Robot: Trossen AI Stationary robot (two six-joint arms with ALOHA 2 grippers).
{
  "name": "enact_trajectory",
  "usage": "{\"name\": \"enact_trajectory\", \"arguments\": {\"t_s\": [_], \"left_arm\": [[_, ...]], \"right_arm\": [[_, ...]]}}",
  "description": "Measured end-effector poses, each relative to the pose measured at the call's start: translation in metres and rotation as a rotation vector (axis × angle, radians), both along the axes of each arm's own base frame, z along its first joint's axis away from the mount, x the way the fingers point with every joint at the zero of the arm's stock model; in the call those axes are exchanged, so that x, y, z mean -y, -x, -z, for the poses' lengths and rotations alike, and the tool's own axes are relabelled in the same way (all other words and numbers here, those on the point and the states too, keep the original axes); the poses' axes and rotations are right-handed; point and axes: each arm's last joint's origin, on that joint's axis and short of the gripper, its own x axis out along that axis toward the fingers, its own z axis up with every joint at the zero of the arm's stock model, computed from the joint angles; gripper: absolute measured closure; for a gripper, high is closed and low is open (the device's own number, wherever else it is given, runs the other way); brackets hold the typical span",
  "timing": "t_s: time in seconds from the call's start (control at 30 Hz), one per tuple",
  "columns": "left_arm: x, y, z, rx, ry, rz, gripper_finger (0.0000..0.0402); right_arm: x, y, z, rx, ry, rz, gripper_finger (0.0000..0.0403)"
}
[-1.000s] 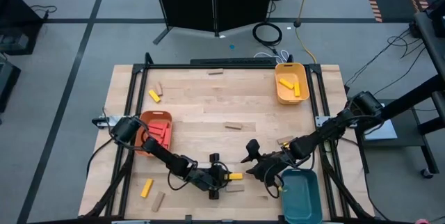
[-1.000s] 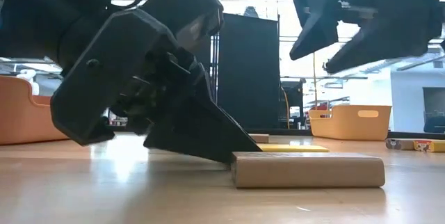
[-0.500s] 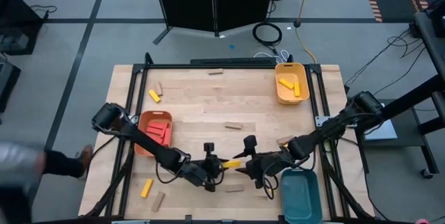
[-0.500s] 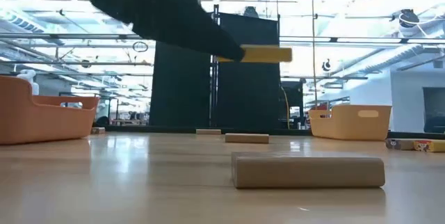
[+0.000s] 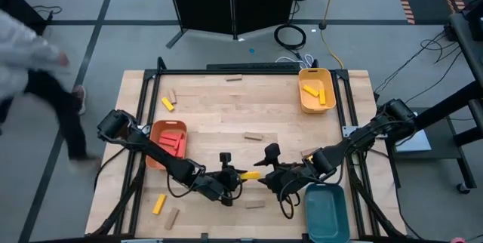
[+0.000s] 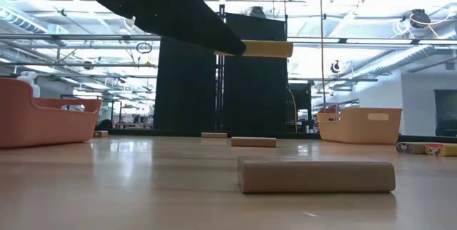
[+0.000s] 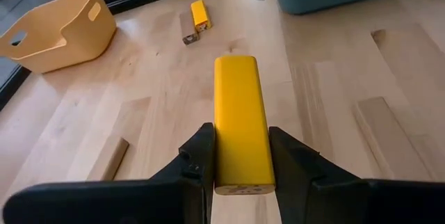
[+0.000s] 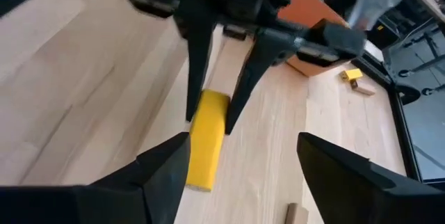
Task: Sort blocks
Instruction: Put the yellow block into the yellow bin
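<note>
My left pincer (image 7: 240,175) is clamped on a yellow block (image 7: 240,116), lifted off the counter (image 5: 226,115) just beside my right pincer (image 8: 236,161), which gapes wide. Some blocks lie in the red tray (image 5: 170,141) and yellow tray (image 5: 315,92); others near the red tray remain unsorted.

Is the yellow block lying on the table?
No, the left tool holds the yellow block up in the air, well above the table.

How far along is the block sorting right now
Partly done: red blocks lie in the orange tray, yellow ones in the yellow tray. In hand: the left end effector holds a yellow block aloft. Left: several tan and yellow blocks scattered on the table.
</note>
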Motion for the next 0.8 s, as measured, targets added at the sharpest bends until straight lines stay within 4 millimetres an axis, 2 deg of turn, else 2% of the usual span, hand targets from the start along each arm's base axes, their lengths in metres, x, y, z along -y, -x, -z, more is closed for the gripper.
{"name": "enact_trajectory", "arguments": {"t_s": [0.17,0.5,0.8], "left_arm": [[0.001,-0.002,-0.003,0.023,-0.018,0.017,0.0311],[-0.007,-0.012,-0.015,0.145,-0.078,-0.013,0.0311],[-0.008,-0.014,-0.018,0.168,-0.084,0.000,0.0311]], "right_arm": [[0.000,0.000,0.002,-0.007,-0.034,0.015,0.0129],[0.000,0.001,0.004,-0.026,-0.070,0.046,0.0132],[0.005,0.004,0.008,-0.044,-0.021,0.145,0.0141]]}}
